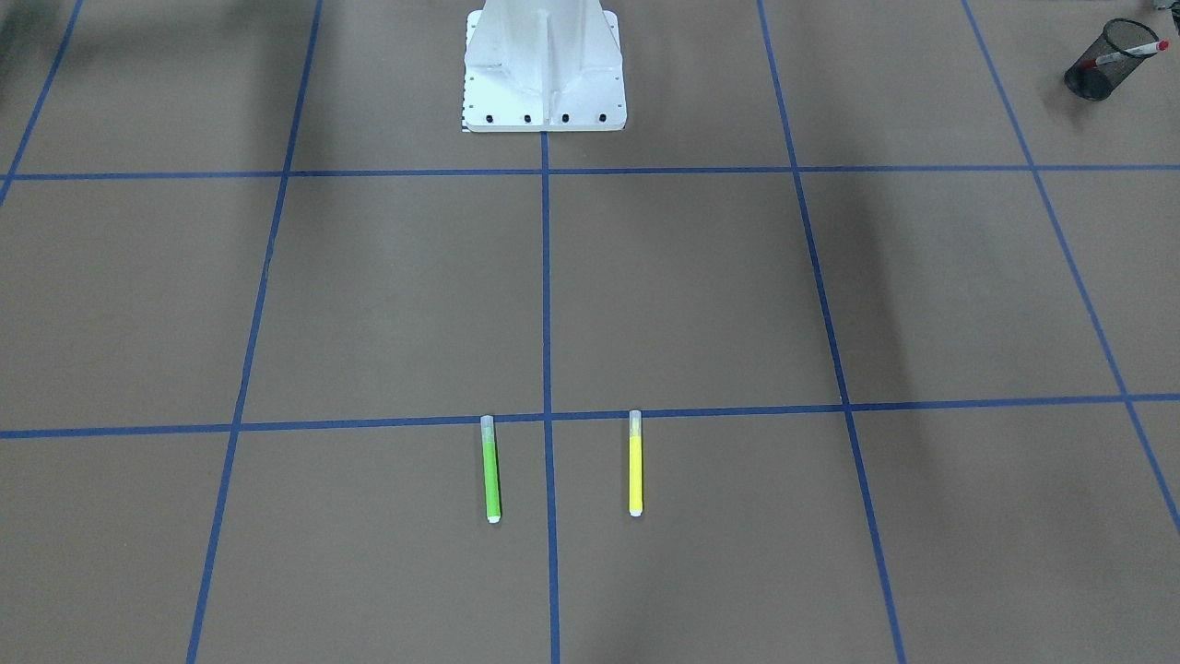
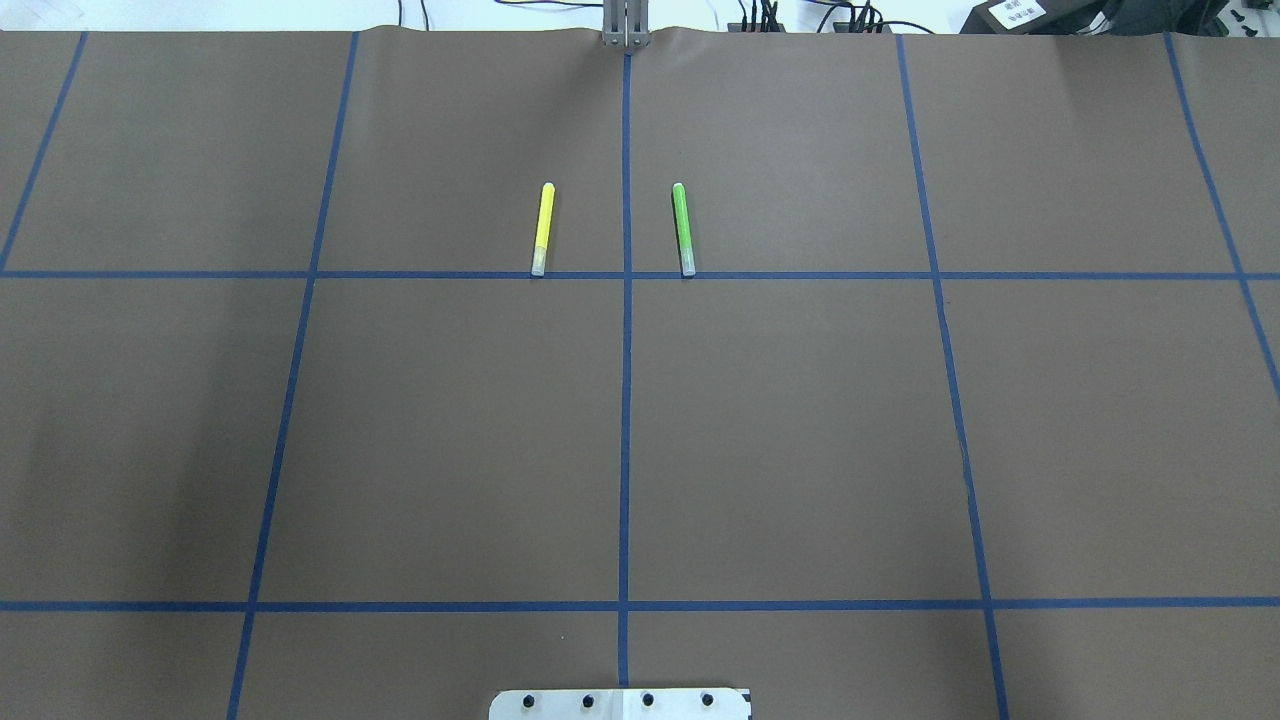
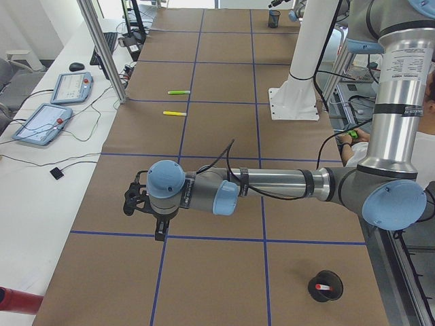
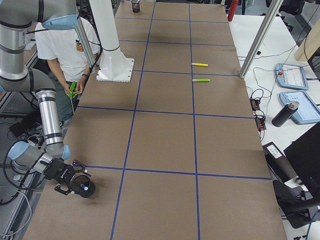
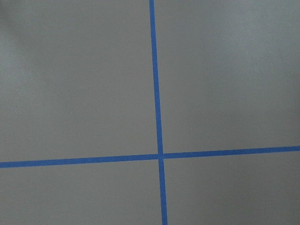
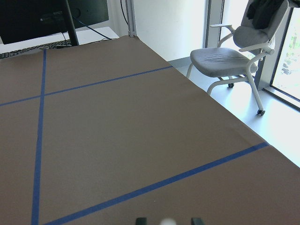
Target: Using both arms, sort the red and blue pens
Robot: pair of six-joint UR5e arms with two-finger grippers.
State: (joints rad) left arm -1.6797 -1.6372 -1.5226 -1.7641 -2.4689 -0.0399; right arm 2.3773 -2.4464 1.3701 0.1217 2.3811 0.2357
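Note:
The red-capped white marker (image 1: 1132, 53) stands slanted in a black mesh cup (image 1: 1095, 76) at the table corner on my left side; the exterior left view shows the same marker (image 3: 325, 288) in its cup (image 3: 318, 278). My left gripper (image 3: 134, 200) hovers over bare table away from that cup, and I cannot tell whether it is open or shut. The blue pen (image 4: 86, 188) sits inside a second black cup (image 4: 83, 194) at the opposite end. My right gripper (image 4: 74, 184) is right beside this cup. In the right wrist view its fingertips (image 6: 140, 220) stand apart around a pale rounded tip (image 6: 166, 221).
A green highlighter (image 2: 683, 228) and a yellow highlighter (image 2: 542, 228) lie parallel on either side of the centre tape line, far from both cups. The white robot base (image 1: 544, 69) stands mid-table. A person (image 4: 70, 45) stands behind the base. Tablets and cables lie along the side opposite the person.

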